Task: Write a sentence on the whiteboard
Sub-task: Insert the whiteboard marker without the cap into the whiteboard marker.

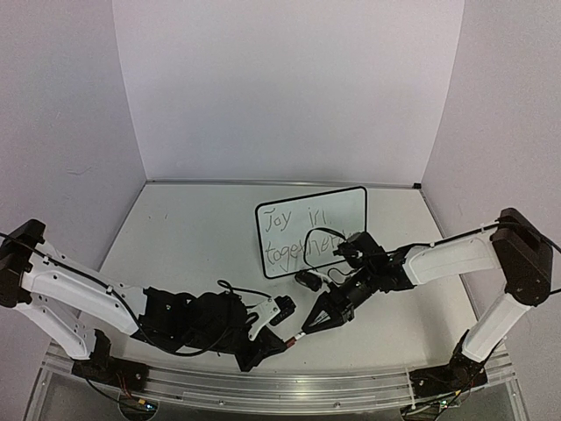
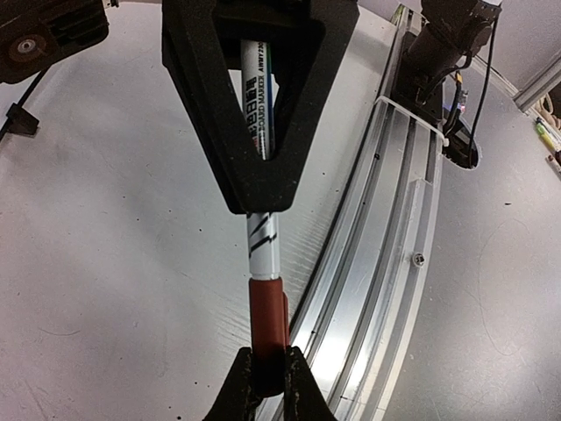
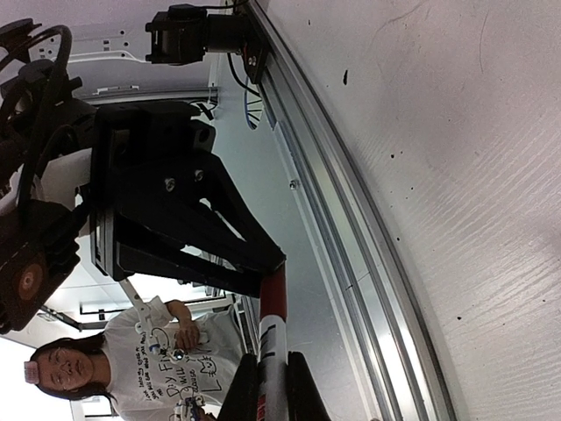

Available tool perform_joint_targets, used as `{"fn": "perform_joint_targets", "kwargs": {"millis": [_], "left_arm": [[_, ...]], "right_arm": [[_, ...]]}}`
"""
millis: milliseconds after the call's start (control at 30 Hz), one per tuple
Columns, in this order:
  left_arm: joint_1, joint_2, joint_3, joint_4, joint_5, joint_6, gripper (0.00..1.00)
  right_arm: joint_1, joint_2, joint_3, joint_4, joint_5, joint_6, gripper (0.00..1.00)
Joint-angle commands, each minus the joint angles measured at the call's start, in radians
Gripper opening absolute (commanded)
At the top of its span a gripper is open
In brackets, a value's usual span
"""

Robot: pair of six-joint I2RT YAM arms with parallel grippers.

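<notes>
Whiteboard (image 1: 311, 232), one only, sits in the far half of the table (image 1: 193, 237), right of the middle, well apart from both sets of fingertips.

The left gripper (image 2: 267, 373) is clamped on the red cap (image 2: 267, 320) of the single marker (image 2: 263, 250), its jaws closed tight against the cap's sides. The right gripper (image 3: 270, 381) is closed on the marker's white barrel, so two grippers hold the one marker, one at each end.

From above, the two grippers meet low over the near part of the table, a little right of the middle. They are just beyond the rail (image 1: 263, 386) along the near edge, and the marker bridges the short gap between them. The two arms reach in from the near corners, and the right arm's wrist crosses in front of the board's near right corner.

The sentence (image 1: 294, 253) runs in two dark handwritten lines on the board: "Joy in" above a longer word whose end is hidden behind that wrist. The board seems propped up rather than flat, though the overhead view leaves that unsure.

One person (image 3: 131, 364) in a white printed shirt shows past the table's near edge in the right wrist view.
</notes>
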Motion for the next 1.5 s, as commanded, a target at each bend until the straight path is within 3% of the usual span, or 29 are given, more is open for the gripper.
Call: {"fn": "perform_joint_targets", "kwargs": {"millis": [0, 900, 1467], "left_arm": [[0.023, -0.029, 0.077, 0.155, 0.04, 0.005, 0.0], [0.047, -0.033, 0.126, 0.291, 0.009, 0.065, 0.0], [0.084, -0.014, 0.159, 0.37, 0.115, 0.052, 0.0]], "right_arm": [[0.037, -0.02, 0.034, 0.032, 0.007, -0.02, 0.0], [0.084, -0.029, 0.04, 0.069, 0.018, 0.012, 0.0], [0.109, -0.065, 0.037, 0.092, 0.01, 0.013, 0.0]]}}
